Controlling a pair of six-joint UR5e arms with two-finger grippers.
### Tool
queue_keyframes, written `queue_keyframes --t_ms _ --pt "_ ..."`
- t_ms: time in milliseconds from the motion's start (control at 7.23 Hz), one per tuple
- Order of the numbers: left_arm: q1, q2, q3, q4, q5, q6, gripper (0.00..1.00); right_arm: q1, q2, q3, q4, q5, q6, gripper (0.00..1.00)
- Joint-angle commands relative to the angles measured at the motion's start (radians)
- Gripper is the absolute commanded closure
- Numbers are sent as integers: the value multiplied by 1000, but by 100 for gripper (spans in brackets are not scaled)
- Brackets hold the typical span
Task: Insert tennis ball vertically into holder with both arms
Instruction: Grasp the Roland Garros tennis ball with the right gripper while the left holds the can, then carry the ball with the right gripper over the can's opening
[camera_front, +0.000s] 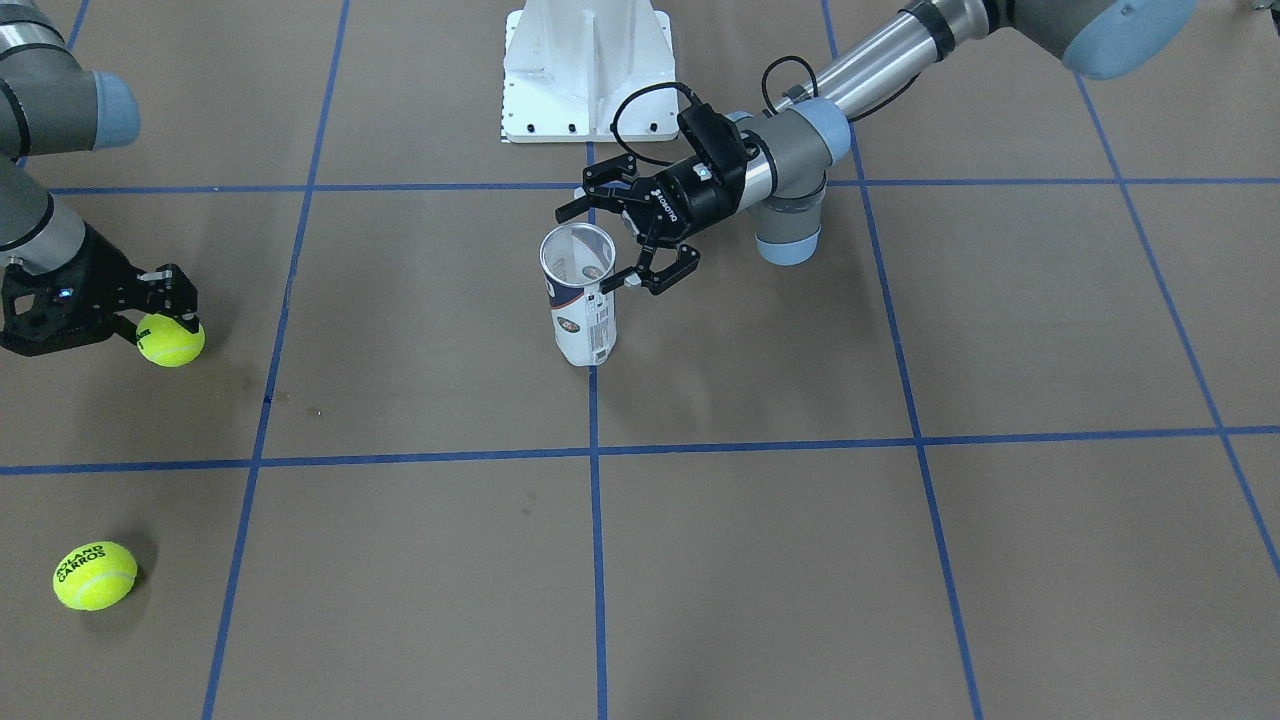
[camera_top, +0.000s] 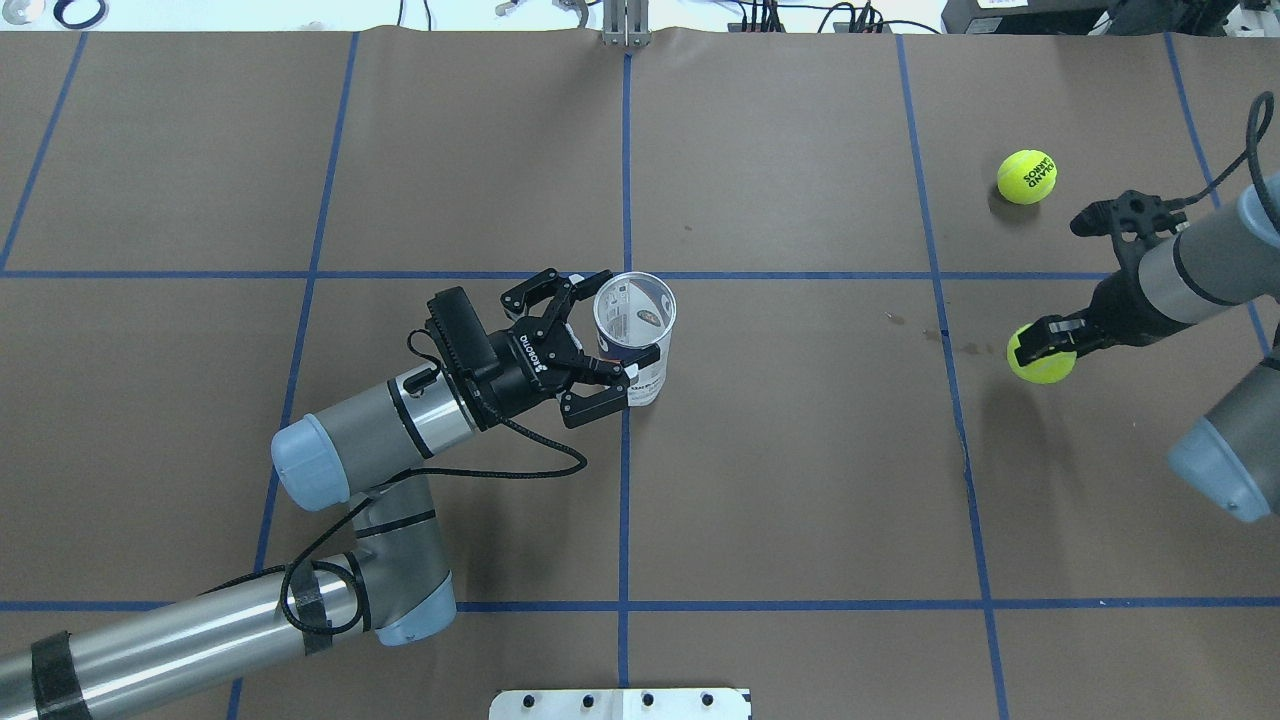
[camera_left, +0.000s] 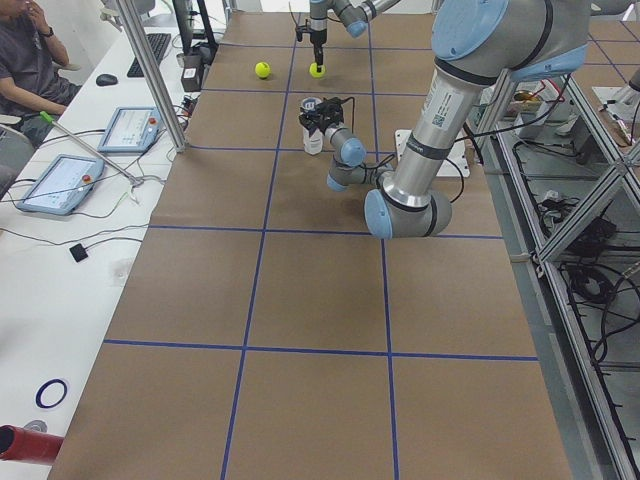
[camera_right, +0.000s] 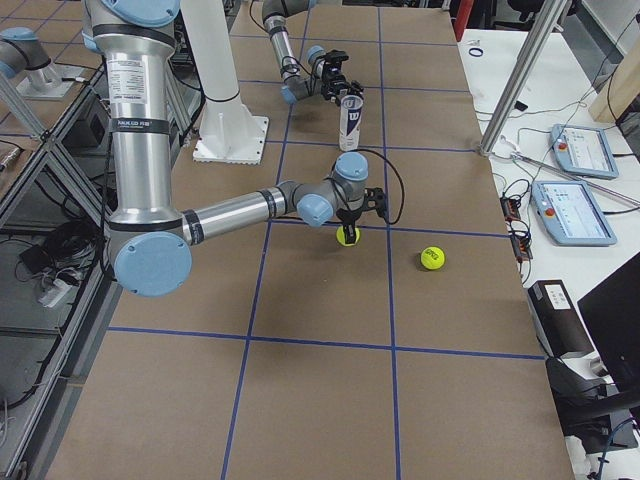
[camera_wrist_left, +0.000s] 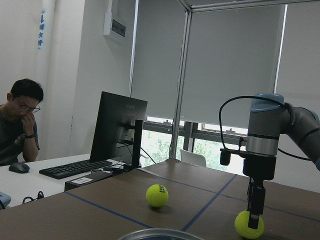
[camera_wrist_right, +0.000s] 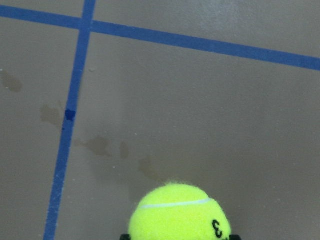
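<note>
Ball (camera_wrist_right: 180, 212) in right tool (camera_front: 160, 326); upright open-topped holder (camera_front: 585, 312) at left tool (camera_front: 587, 250)

The near left arm (camera_left: 440, 120) reaches along the surface (camera_left: 300, 300) to the upright holder (camera_left: 313, 140) (left hand (camera_left: 325, 110) right at it); farther off, the right hand (camera_left: 317, 50) grips a tennis ball (camera_left: 317, 70), a second ball (camera_left: 262, 69) nearby.

Bright, even overhead light; soft short shadow beside loose tennis ball (camera_front: 95, 575) on bench (camera_front: 760, 560); faint glare patch in right wrist view; blinds backlit in left wrist view; focus sharp.

Tennis ball (camera_wrist_right: 179, 212) half below view's edge
</note>
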Motion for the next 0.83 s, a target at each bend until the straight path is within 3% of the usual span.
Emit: queue_keyframes --t_ms 0,138,415,691 --pt "0 0 0 0 0 0 1 0 235 86 -259 7 175 100" --pt "0 1 2 0 0 0 1 -13 355 102 -370 20 252 100" --pt "2 1 2 1 0 0 1 -80 499 116 -397 21 477 100" --pt "2 0 2 1 0 0 1 -129 609 93 -402 9 578 100"
